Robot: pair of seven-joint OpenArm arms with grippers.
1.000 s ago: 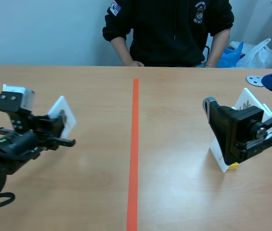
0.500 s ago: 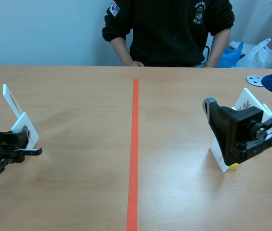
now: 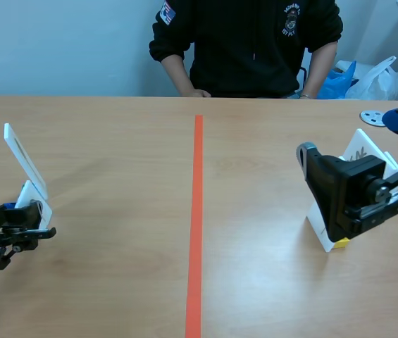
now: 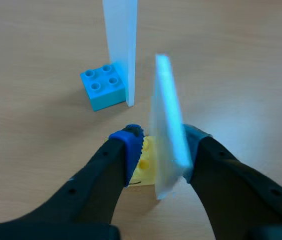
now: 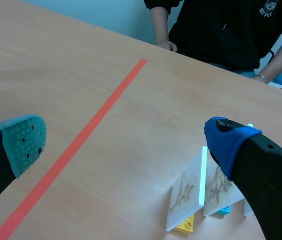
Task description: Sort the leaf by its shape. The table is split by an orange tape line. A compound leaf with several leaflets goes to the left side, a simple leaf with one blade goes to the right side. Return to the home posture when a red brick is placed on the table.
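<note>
the left gripper (image 4: pixel 158 150) sits low at the far left of the table (image 3: pixel 114 282), well to the left of the orange tape line (image 3: pixel 196 211), its fingers pinching a white leaf card (image 4: pixel 168 115) that stands on a yellow brick (image 4: pixel 144 167); the card's printed face cannot be seen. just ahead of it another tall white card (image 4: pixel 121 45) stands against a blue brick (image 4: pixel 102 87). the right gripper (image 5: pixel 128 137) hangs over the right side with its fingers spread wide, above a pair of cards (image 5: pixel 186 192) standing side by side.

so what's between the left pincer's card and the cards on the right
Only bare table and the orange tape line separate the held card from them, per the scene view.
</note>
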